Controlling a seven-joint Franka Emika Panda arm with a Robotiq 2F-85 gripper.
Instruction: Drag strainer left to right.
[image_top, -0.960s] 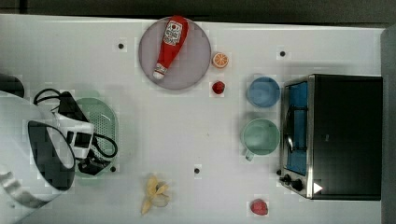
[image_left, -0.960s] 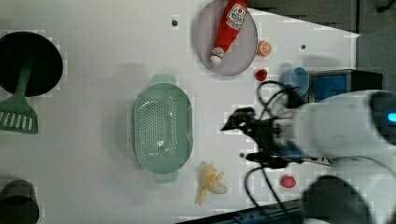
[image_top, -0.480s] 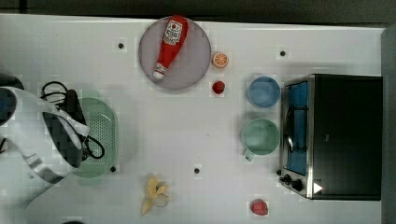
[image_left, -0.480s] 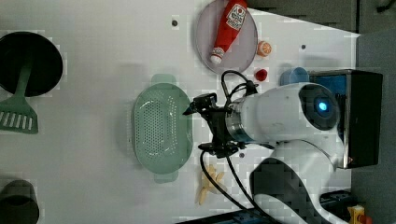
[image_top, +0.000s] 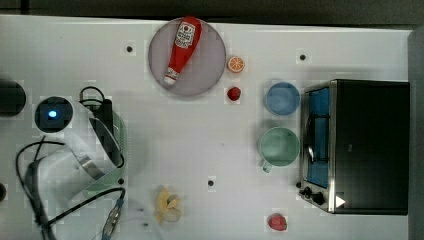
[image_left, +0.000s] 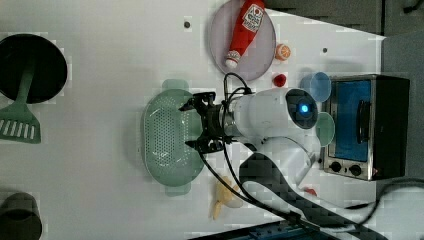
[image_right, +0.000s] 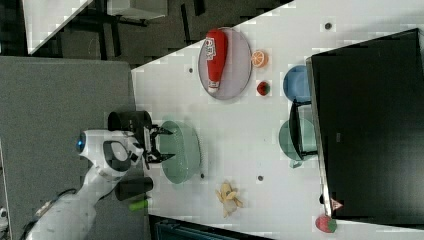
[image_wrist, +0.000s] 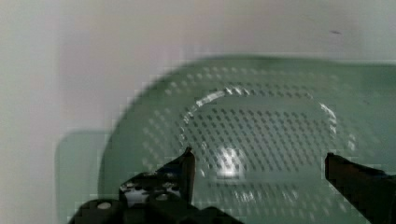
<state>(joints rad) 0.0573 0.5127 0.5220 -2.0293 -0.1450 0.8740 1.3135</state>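
Observation:
The strainer (image_left: 167, 137) is a pale green oval colander with a grid of small holes, lying on the white table. In the left view my gripper (image_left: 192, 125) hangs over the strainer's right rim, open, with one finger on each side of its middle. The wrist view looks down into the strainer (image_wrist: 261, 121), and my gripper (image_wrist: 261, 168) has its dark fingertips (image_wrist: 187, 163) spread wide above the holed floor, nothing between them. In the right view the gripper (image_right: 166, 144) is at the strainer's (image_right: 185, 150) left edge. In the top view my arm covers most of the strainer (image_top: 121, 142).
A ketchup bottle (image_top: 182, 47) lies on a grey plate (image_top: 205, 70) at the back. A blue cup (image_top: 282, 98), a green mug (image_top: 279, 146) and a toaster oven (image_top: 365, 145) stand on the top view's right. A banana (image_top: 167, 205) lies near the front. A black pan (image_left: 32, 67) and green spatula (image_left: 20, 127) are on the left view's left.
My arm has swung in from the left view's right until the gripper reached the strainer's rim. The gripper stays open. The strainer has not moved.

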